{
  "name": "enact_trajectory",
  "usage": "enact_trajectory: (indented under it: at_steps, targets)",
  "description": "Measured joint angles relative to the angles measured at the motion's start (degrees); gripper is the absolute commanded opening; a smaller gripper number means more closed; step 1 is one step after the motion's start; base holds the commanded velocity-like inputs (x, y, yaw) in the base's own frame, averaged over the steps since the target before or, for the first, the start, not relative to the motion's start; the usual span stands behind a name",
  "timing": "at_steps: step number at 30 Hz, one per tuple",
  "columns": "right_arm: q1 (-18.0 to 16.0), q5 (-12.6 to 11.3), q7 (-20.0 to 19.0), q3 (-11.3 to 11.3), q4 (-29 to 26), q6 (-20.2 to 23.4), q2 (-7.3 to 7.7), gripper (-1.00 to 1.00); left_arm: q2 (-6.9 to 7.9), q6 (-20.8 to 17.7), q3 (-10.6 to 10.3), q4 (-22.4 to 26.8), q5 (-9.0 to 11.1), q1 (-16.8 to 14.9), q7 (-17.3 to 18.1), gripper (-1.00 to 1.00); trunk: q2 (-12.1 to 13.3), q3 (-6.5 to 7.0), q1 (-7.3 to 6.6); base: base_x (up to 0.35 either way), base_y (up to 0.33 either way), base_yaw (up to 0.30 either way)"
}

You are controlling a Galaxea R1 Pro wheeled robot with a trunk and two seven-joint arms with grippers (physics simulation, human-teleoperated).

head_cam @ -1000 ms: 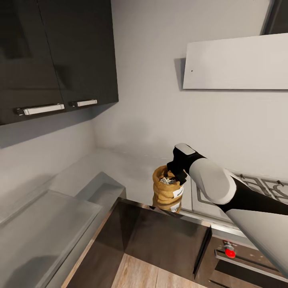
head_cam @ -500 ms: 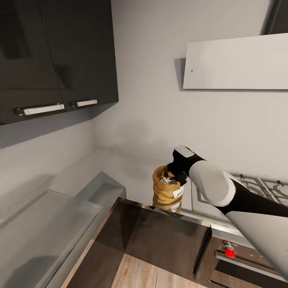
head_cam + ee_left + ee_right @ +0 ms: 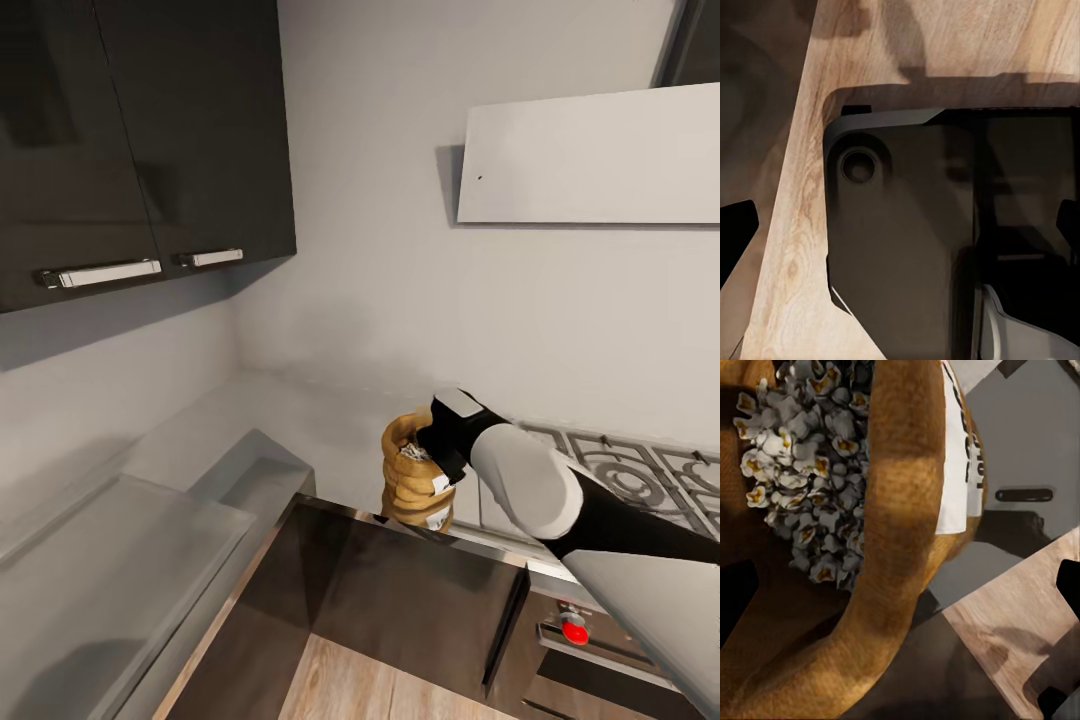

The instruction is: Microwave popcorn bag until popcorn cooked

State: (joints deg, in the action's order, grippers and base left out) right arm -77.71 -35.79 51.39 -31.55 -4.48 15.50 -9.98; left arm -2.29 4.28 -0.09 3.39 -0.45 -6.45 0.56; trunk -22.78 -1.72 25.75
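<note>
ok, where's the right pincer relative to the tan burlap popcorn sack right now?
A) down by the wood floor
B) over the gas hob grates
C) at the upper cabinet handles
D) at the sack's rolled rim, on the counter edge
D: in the head view the right pincer sits at the rolled rim of the tan burlap popcorn sack, standing at the grey steel countertop edge.

Ahead of you, upper left, hang 2 dark wall cabinets (image 3: 140, 140), each with a pale bar handle (image 3: 100, 273) along its lower edge. A grey wall (image 3: 400, 280) runs behind them. High on the right of that wall sits a flat white panel (image 3: 590, 155). Lower right you see a grated gas hob (image 3: 640, 475), and under it a red knob (image 3: 574, 631). Lower left lies a steel sink basin (image 3: 250, 470). Light wood floor (image 3: 350, 690) shows at the bottom.
</note>
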Motion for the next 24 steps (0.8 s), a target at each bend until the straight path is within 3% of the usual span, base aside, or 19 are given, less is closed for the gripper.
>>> enact_trajectory:
  at_steps: [20, 21, 24]
  targets:
    - [1.3, 0.7, -1.2, 0.5, -0.1, 0.0, 0.0, 1.0, 0.0, 0.0, 0.1, 0.0, 0.0, 0.0, 0.0, 1.0, 0.0, 0.01, 0.0, 0.0, 0.0, 0.0]
    - [1.3, 0.7, -1.2, 0.5, -0.1, 0.0, 0.0, -1.0, 0.0, 0.0, 0.1, 0.0, 0.0, 0.0, 0.0, 1.0, 0.0, 0.01, 0.0, 0.0, 0.0, 0.0]
    - [1.2, 0.7, -1.2, 0.6, -0.3, 0.0, 0.0, -1.0, 0.05, 0.0, 0.1, 0.0, 0.0, 0.0, 0.1, 1.0, 0.0, 0.01, 0.0, 0.0, 0.0, 0.0]
